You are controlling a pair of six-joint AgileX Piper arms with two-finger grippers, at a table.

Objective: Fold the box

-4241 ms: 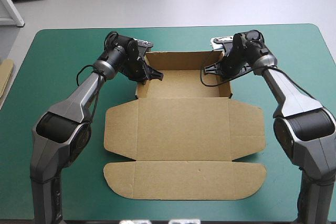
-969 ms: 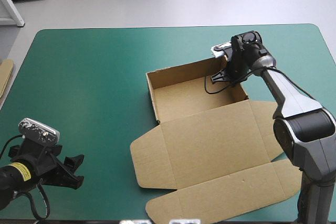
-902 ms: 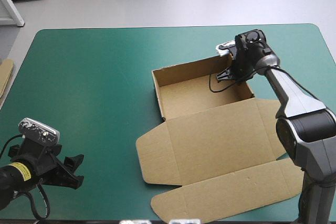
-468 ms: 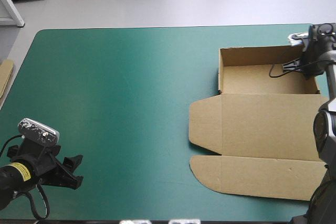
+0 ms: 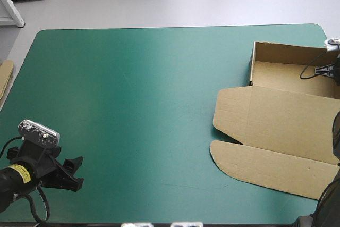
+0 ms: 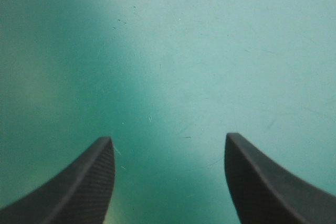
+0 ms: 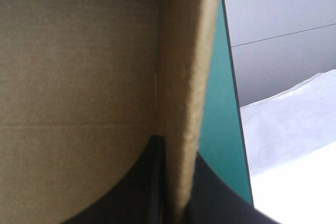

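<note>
here, the box (image 5: 276,112) sits at the far right of the table, on the teal-green cover (image 5: 133,94). its tray stands open with walls raised. in the high view we see the far wall, the left wall and the floor, while its right end runs out of sight. the lid lies flat on the cover toward the near edge, with a side flap on its left and the rounded tuck flap nearest the near edge. the whole sheet is turned slightly askew to the table's edges.

the right gripper (image 7: 177,148) is clamped on a raised wall of the box. one black finger is inside the tray and the other outside, with the board's edge running up between them. we cannot tell which wall it is. beside that wall a narrow strip of cover shows, running to the table's edge.

the left gripper (image 5: 78,174) hangs over the near left corner of the table, well apart from the box. its fingers (image 6: 84,182) stand wide apart, with only bare cover between and ahead of them.

a strip of brown board (image 5: 4,78) shows at the table's left edge.
</note>
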